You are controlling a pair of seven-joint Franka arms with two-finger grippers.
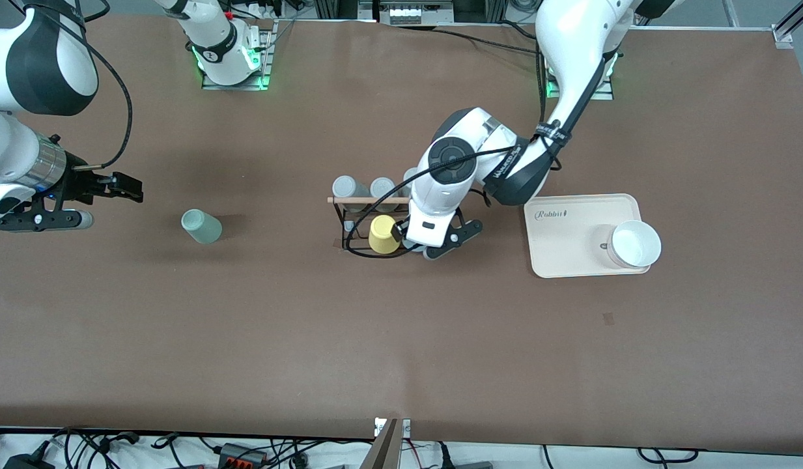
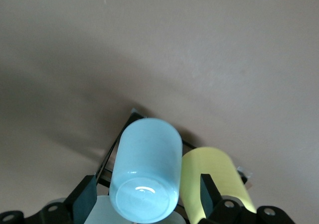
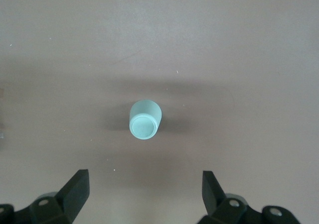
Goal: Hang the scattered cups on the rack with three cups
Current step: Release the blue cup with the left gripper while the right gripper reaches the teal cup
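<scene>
The light blue cup (image 2: 144, 174) sits on the black wire rack (image 1: 340, 218) beside a yellow cup (image 1: 384, 234). My left gripper (image 2: 148, 196) stands open around the blue cup, with a gap between the cup and each finger. From the front, my left hand (image 1: 419, 246) hides this cup. The pale mint cup (image 1: 201, 226) stands on the table toward the right arm's end. My right gripper (image 1: 105, 202) hangs open and empty over the table beside it. In the right wrist view the mint cup (image 3: 144, 119) lies ahead of the right gripper (image 3: 144, 194).
Three grey cups (image 1: 344, 187) stand at the rack's edge farther from the front camera, by its wooden rod (image 1: 362, 200). A beige tray (image 1: 574, 225) holding a white mug (image 1: 635, 244) lies toward the left arm's end. Cables run along the table's edges.
</scene>
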